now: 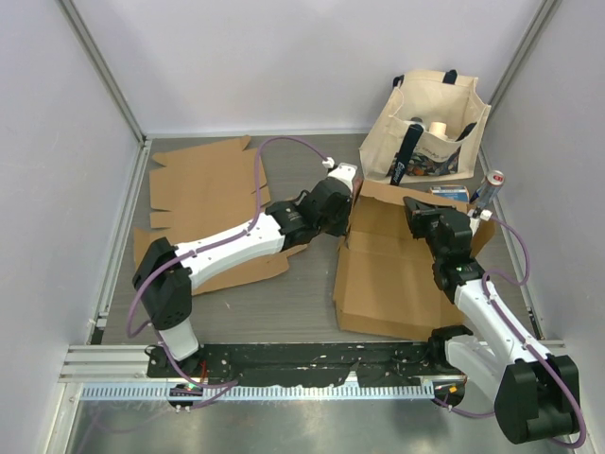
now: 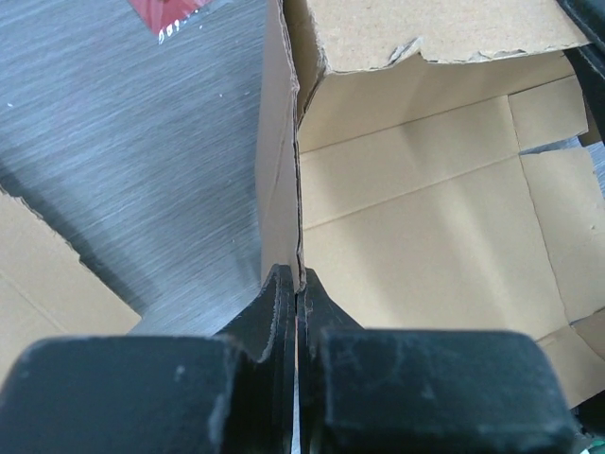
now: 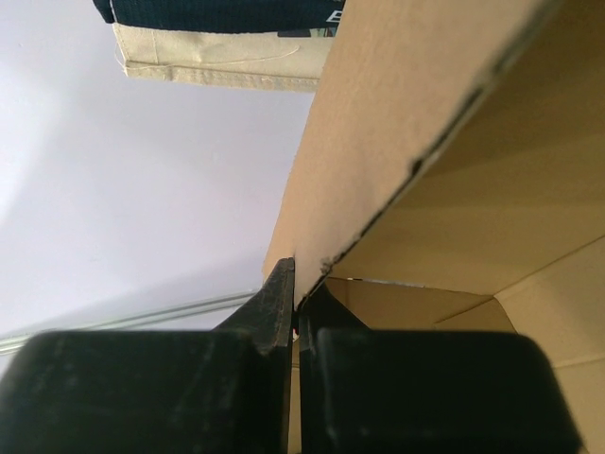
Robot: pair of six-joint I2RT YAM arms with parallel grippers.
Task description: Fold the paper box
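Directly in front of the tote bag [image 1: 430, 132], on the worktop [image 1: 302, 317]: paper box [image 1: 397, 279], judged part-way folded.

Done, as far as visible: wall nearest the tote bag stood up; one side wall [image 2: 279, 170] raised upright, with a torn-edged flap turned inward at its end toward the tote bag.

Left to do, by judgement: panels farthest from the tote bag lying flat and unfolded; remaining walls to be raised, flaps to be tucked and locked.

Grip of the left jaws: closed tight on the edge of the upright side wall, with the sheet sandwiched edge-on between the two fingers.

Grip of the right jaws: likewise closed on a thin cardboard edge, at the wall just in front of the tote bag, with the box interior open to one side.

Base panel [image 2: 425, 246] flat on the worktop, between the two pairs of jaws and a little farther from the tote bag than either.
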